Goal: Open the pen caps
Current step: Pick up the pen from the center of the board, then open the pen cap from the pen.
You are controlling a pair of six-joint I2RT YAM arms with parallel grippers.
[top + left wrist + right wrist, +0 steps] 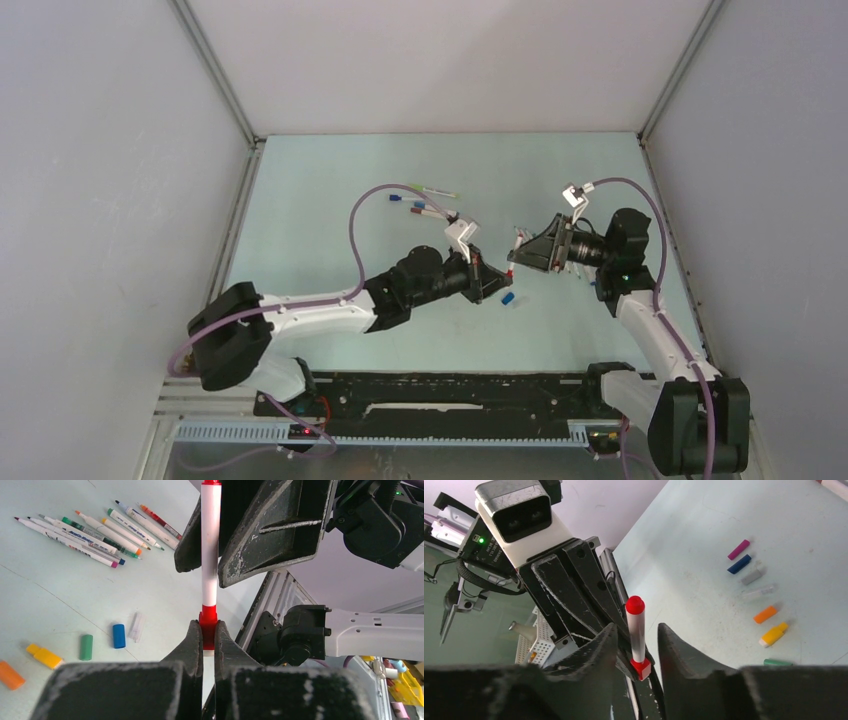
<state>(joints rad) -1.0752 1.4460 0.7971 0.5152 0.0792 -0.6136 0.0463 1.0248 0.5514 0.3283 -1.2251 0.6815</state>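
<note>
A white-barrelled red pen (210, 545) stands upright between the two grippers. My left gripper (208, 630) is shut on the square red piece at its lower end (641, 668). A round red plug (635, 605) tops the other end. My right gripper (638, 627) is open, its fingers (270, 530) flanking the barrel with a gap on each side. In the top view the left gripper (497, 280) and right gripper (518, 250) meet tip to tip at mid-table.
Several uncapped pens (95, 535) lie side by side on the pale table (60, 595). Loose caps lie near: blue (118, 636), green (86, 647), yellow (44, 655), orange (10, 675). A metal rail (450, 405) runs along the table's near edge.
</note>
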